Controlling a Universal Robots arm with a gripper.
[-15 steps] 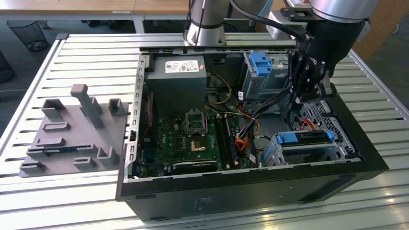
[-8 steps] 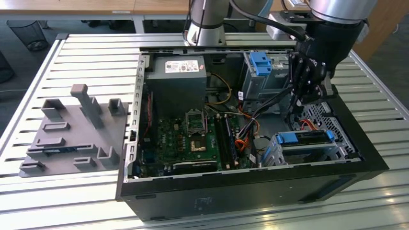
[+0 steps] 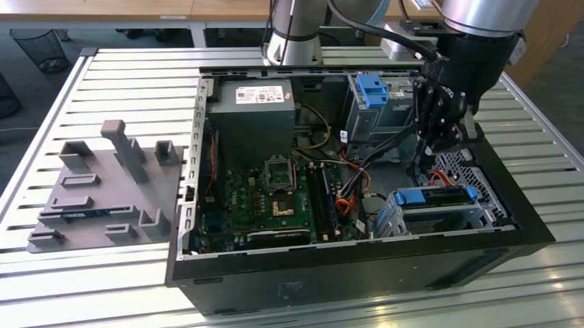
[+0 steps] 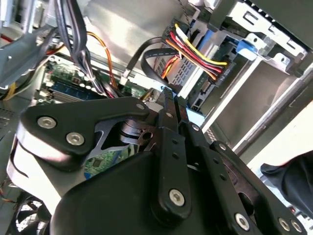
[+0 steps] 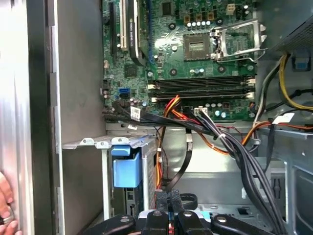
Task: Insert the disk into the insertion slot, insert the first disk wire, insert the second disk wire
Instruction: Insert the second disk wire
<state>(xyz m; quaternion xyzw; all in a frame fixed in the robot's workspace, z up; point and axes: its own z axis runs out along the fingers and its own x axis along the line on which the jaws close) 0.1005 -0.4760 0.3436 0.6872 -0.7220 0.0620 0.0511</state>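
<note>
Your pincer (image 3: 444, 137): hangs inside the case, shut | disk (image 3: 436, 195): seated in insertion slot (image 3: 401, 217), near-right corner on exterior view's right | motherboard (image 3: 273, 195): left of it

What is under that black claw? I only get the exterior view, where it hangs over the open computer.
Observer: In the first wrist view, a black flat cable loops down to the claw.
Operator: Anything by that silver cage?
Observer: In the second wrist view, a black plug on yellow, red and black wires sits at the insertion slot.
Operator: Is anybody close?
Observer: In the first wrist view, a person's hand shows beside the case wall.
</note>
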